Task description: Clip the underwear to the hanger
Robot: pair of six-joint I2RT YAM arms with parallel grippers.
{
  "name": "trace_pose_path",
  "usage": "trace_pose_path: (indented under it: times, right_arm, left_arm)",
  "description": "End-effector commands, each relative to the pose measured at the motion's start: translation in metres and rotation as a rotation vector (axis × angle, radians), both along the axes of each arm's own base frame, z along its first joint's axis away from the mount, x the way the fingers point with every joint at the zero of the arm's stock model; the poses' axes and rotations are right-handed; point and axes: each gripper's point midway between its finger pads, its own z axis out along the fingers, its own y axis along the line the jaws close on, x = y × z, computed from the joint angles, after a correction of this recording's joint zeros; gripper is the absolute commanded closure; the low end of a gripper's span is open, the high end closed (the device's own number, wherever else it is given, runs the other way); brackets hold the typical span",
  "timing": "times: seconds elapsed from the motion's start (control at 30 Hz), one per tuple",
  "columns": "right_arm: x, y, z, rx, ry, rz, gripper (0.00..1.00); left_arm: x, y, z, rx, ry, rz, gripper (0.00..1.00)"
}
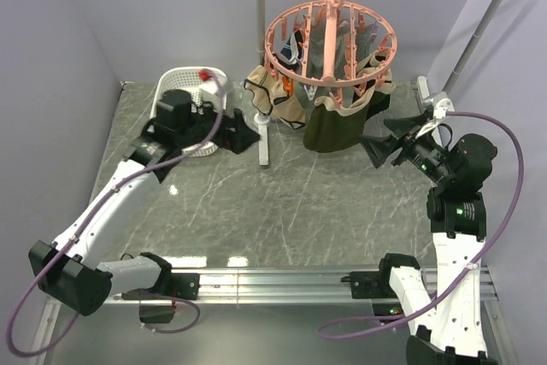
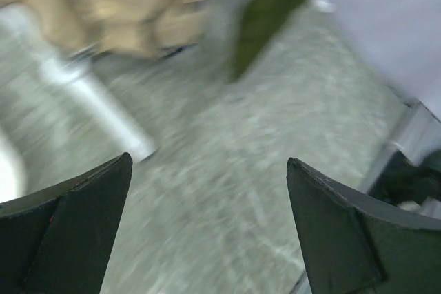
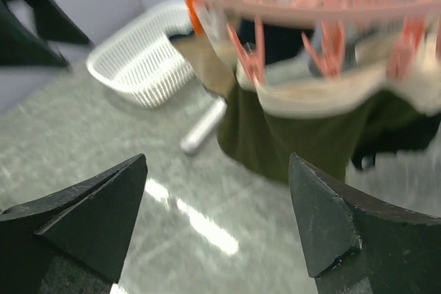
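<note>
underwear hangs from hanger above marbled table; left claw, right claw spread.

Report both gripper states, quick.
Left gripper: open, holding nothing.
Right gripper: open, holding nothing.

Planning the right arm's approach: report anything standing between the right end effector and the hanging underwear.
Nothing visible does. The right end effector, jaws open, faces the underwear hanging from the hanger; only bare table shows between them. The grey stand post stands to one side of that path.
</note>
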Motion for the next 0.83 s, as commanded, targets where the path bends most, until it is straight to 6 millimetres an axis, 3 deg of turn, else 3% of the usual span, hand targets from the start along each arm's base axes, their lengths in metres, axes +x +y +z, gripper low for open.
trace_pose_path:
  times: [0.0, 0.13, 0.17, 0.27, 0.33, 0.37, 0.43, 0.47, 0.57, 0.8]
  right_arm:
    - [0.003, -0.019, -0.049, -0.099, 0.177, -0.081, 0.10]
    - [0.004, -0.031, -0.082, -0.138, 0.265, -0.147, 0.09]
    - [0.002, -0.033, -0.084, -0.139, 0.261, -0.160, 0.08]
    - [0.004, -0.040, -0.108, -0.144, 0.294, -0.204, 0.08]
    - [0.005, -0.044, -0.123, -0.150, 0.334, -0.226, 0.07]
    - [0.006, -0.045, -0.128, -0.151, 0.348, -0.232, 0.07]
    - [0.006, -0.048, -0.135, -0.152, 0.356, -0.249, 0.06]
    - [0.005, -0.048, -0.135, -0.154, 0.346, -0.251, 0.06]
    - [0.003, -0.048, -0.141, -0.153, 0.354, -0.252, 0.05]
    - [0.000, -0.049, -0.135, -0.139, 0.338, -0.264, 0.04]
  left_arm:
    - [0.006, 0.059, -0.015, 0.063, 0.080, 0.122, 0.01]
    - [0.020, 0.113, -0.044, 0.097, 0.229, 0.249, 0.01]
    - [0.026, 0.137, -0.047, 0.092, 0.250, 0.314, 0.01]
    - [0.033, 0.175, -0.059, 0.138, 0.245, 0.435, 0.01]
    - [0.034, 0.190, -0.067, 0.203, 0.225, 0.482, 0.01]
    - [0.033, 0.199, -0.081, 0.241, 0.242, 0.526, 0.01]
    - [0.029, 0.206, -0.088, 0.268, 0.233, 0.549, 0.01]
    - [0.023, 0.207, -0.103, 0.277, 0.266, 0.557, 0.01]
    - [0.011, 0.205, -0.112, 0.276, 0.273, 0.549, 0.01]
    - [-0.001, 0.205, -0.106, 0.263, 0.234, 0.559, 0.00]
